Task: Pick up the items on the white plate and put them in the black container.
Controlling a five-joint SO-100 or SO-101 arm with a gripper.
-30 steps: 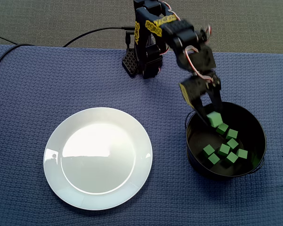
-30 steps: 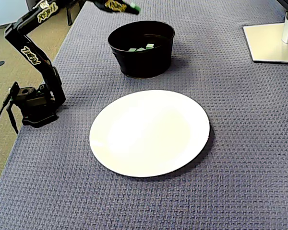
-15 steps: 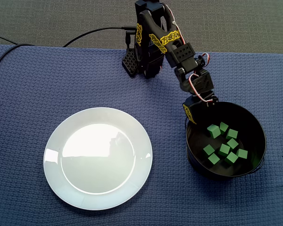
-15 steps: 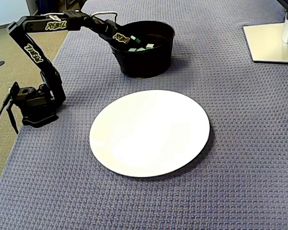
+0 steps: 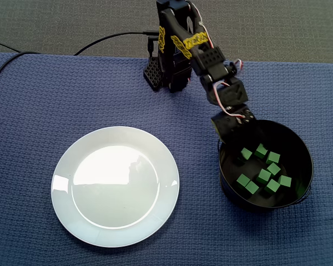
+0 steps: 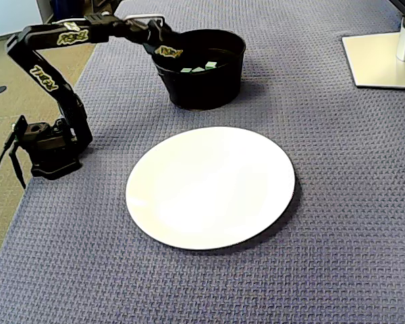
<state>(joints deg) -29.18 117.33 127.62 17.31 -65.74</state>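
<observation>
Gripper (image 5: 234, 145): lowered over the near-arm rim of the black container (image 5: 306, 159), tips dipping just inside. The fingers are black against the black interior, so I cannot tell whether they are parted or closed. No cube shows between them in either fixed view.

Green cubes (image 5: 264, 176): several, all lying loose on the container's floor, spread from just beside the gripper tips across to the far wall. The nearest cube (image 5: 246, 153) sits close to the fingertips on the inner side. Whether it touches them cannot be made out. In the low fixed view only a few cube tops (image 6: 204, 67) show above the rim, with the gripper (image 6: 172, 52) at the left edge of the container (image 6: 199, 91).

White plate (image 5: 115, 185): bare — nothing rests on it in either fixed view (image 6: 210, 187). It lies well apart from the container, on the blue woven cloth (image 5: 44, 100).

Progress, judged: the transfer appears finished or at its last release, since every item seen is in the container and none is left on the plate. What remains is likely only to lift the gripper clear of the rim without nudging the container.

Surroundings: arm base (image 5: 169, 72) at the cloth's far edge, cable (image 5: 111, 37) trailing off behind it; a white stand foot (image 6: 381, 61) at the low view's upper right.
</observation>
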